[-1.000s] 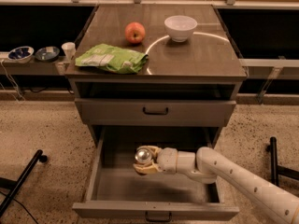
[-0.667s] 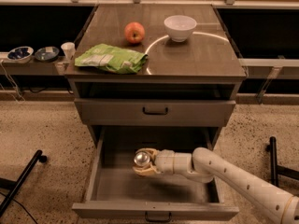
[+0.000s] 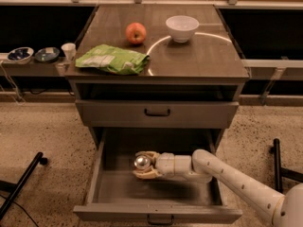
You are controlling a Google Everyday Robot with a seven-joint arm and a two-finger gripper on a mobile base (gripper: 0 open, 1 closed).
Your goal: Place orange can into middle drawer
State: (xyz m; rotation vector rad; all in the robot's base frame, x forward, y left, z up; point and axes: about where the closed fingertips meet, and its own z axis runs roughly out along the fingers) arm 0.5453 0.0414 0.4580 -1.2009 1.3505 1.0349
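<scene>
Hand (image 3: 142, 165) inside open middle drawer (image 3: 156, 213), below counter (image 3: 189, 56) front edge, opening around orange can (image 3: 140, 161) (silver top showing). Can seemingly just off drawer floor. Risk: tilted release, can topples or rolls; arm clips drawer wall.

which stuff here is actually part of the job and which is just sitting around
Part of the job: orange can, being released by the gripper inside the open middle drawer.

Just lying about: apple, white bowl and green bag on the cabinet top; closed upper drawer; small cup and two dishes beside the cabinet.
</scene>
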